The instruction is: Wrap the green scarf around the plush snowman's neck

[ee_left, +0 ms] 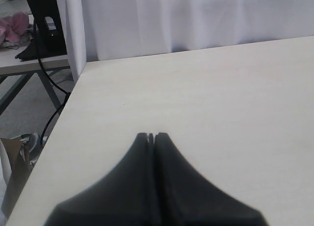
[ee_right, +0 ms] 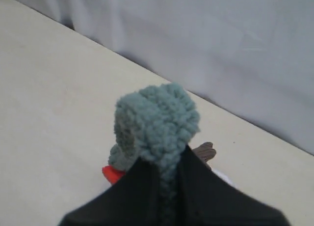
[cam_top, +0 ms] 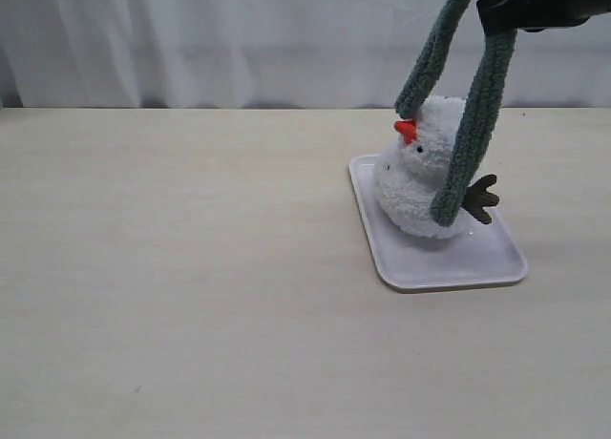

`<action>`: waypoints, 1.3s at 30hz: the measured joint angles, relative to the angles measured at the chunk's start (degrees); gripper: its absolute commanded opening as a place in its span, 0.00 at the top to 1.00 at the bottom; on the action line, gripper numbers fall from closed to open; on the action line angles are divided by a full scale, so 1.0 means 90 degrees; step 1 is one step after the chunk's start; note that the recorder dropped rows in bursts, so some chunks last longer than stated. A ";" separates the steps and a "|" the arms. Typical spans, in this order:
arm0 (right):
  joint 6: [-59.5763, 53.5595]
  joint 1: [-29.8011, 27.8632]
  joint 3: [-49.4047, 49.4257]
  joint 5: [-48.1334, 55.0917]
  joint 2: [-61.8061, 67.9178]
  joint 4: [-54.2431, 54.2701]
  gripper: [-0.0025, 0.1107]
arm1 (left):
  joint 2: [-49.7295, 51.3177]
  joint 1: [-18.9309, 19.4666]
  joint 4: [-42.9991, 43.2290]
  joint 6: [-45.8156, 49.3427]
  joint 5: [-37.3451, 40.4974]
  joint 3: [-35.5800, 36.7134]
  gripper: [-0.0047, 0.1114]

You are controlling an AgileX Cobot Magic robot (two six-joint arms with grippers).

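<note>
1. The green scarf (cam_top: 480,114) is a dull grey-green ribbed knit strip. It hangs in the air, folded over at its middle, which is clamped in the right pincer (cam_top: 496,5) above the snowman. The shorter tail ends at the top of the head, just above the nose. The longer tail drapes down the body's side.
2. The plush snowman (cam_top: 410,186) is fluffy and white, with an orange-red nose, a black eye and a brown twig arm. It stands upright on a white tray (cam_top: 449,267).
3. The neck (cam_top: 401,160) is a shallow crease between head and body. The scarf is not wrapped around it; only the longer tail crosses one side.
</note>
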 measured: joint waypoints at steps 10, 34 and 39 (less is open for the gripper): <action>0.0039 0.0000 0.0000 -0.0213 0.0922 -0.0050 0.94 | 0.0000 0.0000 0.0000 0.0000 0.0000 0.0000 0.96; 0.1995 0.0000 0.0000 -0.0811 0.2097 -0.3373 0.94 | 0.0000 0.0000 0.0000 0.0000 0.0000 0.0000 0.96; 0.2048 0.0000 0.0000 -0.0799 0.2263 -0.3417 0.94 | 0.0000 0.0000 0.0000 0.0000 0.0000 0.0000 0.96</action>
